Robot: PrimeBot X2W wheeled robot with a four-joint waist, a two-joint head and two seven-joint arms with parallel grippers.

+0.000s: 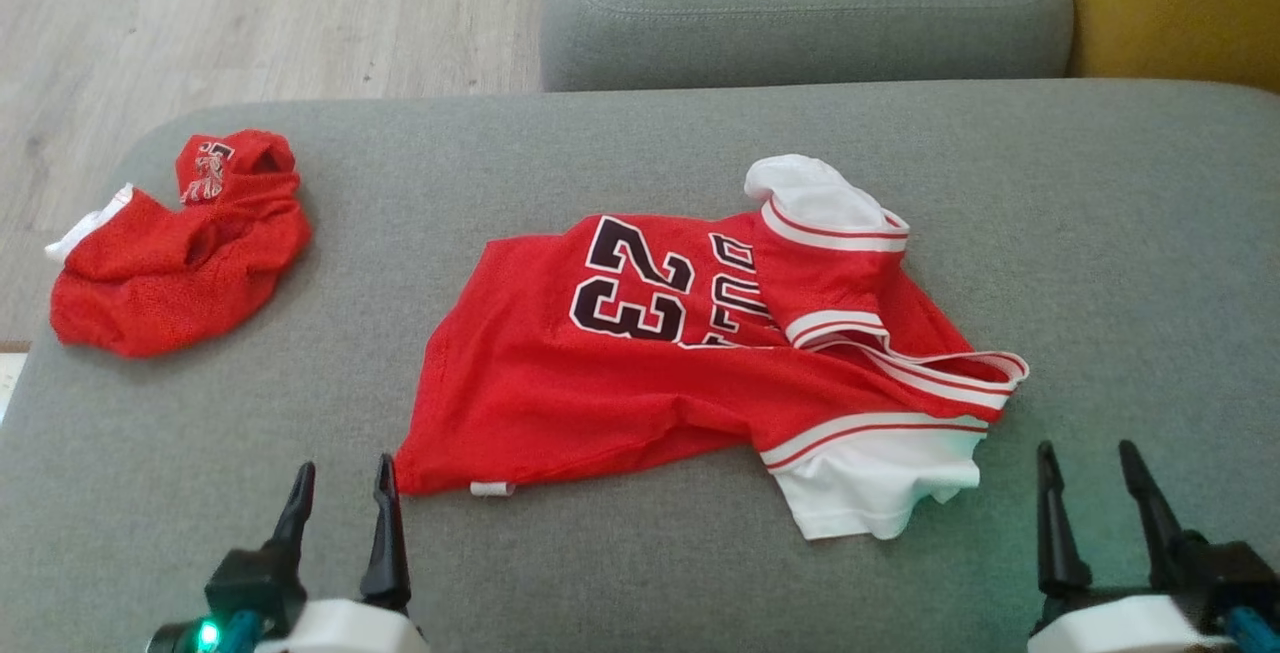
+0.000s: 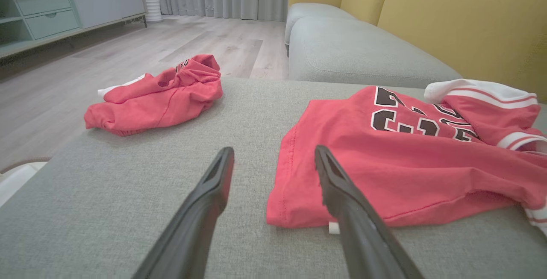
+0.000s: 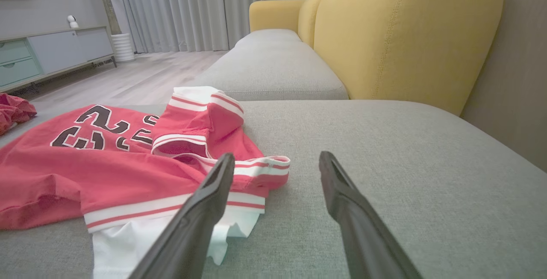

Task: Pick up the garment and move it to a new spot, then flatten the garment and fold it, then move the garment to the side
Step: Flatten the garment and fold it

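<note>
Grey seat cushion [image 1: 640,573]: red jersey [image 1: 560,383] lies rumpled at its middle, second red garment [image 1: 170,273] at its left end. Left gripper [image 1: 345,465] and right gripper [image 1: 1087,449] hover over its near edge, fingers spread, empty. Suggest pinching the jersey's hem corner and shoulder together, lifting evenly.

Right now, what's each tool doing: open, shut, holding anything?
Left tool: open, holding nothing, near the hem of the red number 23 jersey.
Right tool: open, holding nothing, near the jersey's white sleeve end.
</note>
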